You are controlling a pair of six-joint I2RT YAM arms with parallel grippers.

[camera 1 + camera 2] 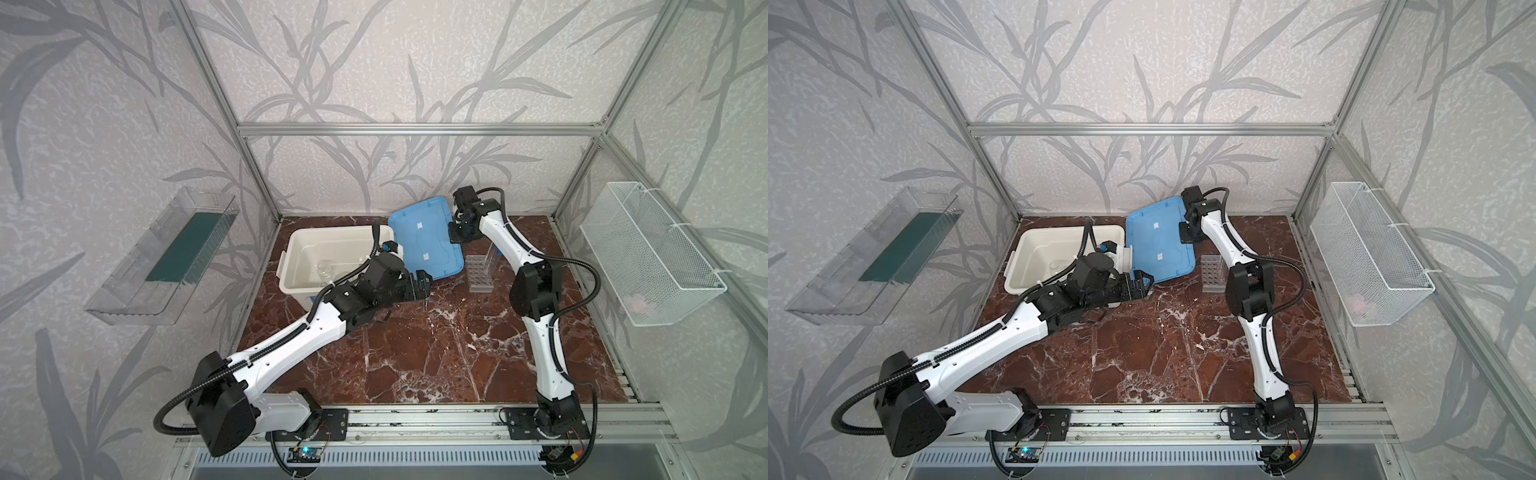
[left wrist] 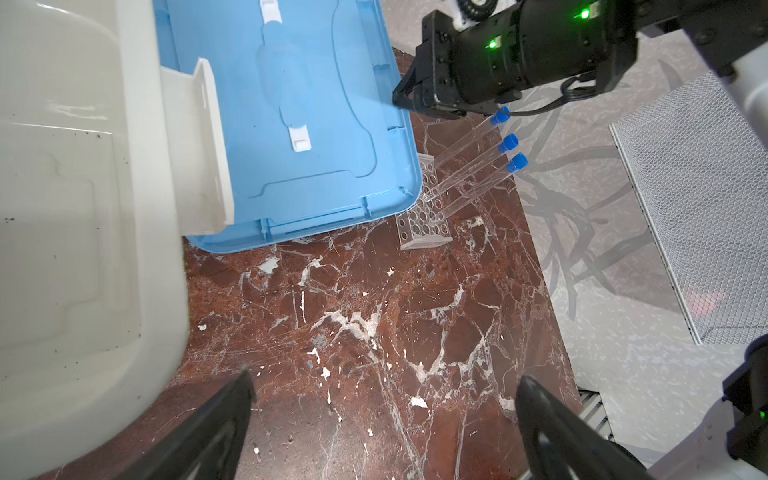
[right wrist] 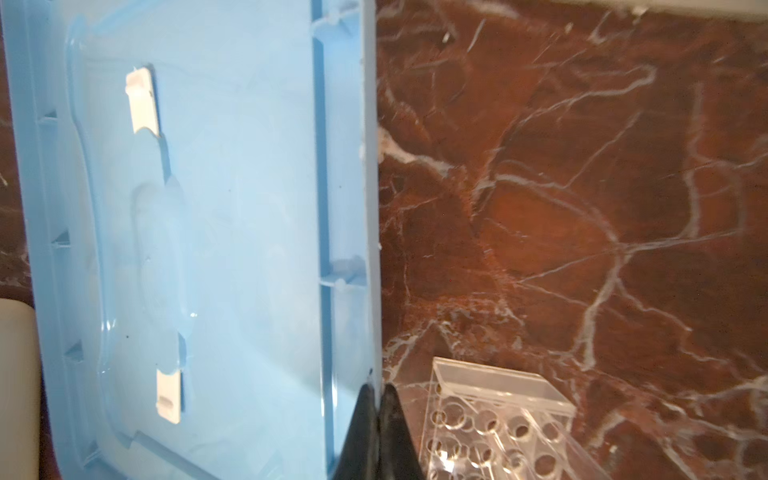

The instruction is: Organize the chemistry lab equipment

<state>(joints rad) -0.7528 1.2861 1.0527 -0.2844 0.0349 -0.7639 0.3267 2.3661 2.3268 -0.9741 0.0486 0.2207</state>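
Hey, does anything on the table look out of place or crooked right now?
Only the blue lid: it is off the white tub, underside up and tilted beside it, with the right gripper shut on its rim. The test tubes stand in the rack; nothing spilled.

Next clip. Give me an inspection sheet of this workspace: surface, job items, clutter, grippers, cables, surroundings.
Surface: marble tabletop, red-brown with white veins.
Job's things: three blue-capped test tubes stand in the clear rack beside the blue lid; clear glassware lies in the open white tub.
Clutter: nothing seen.
Grippers: left gripper open over the tabletop by the tub; right gripper shut on the lid's rim; the lid appears tilted against the tub's end.
Cables: black hoses run along both arms; one arcs over the tub.
Surroundings: clear wall bin and white wire basket on the side walls.
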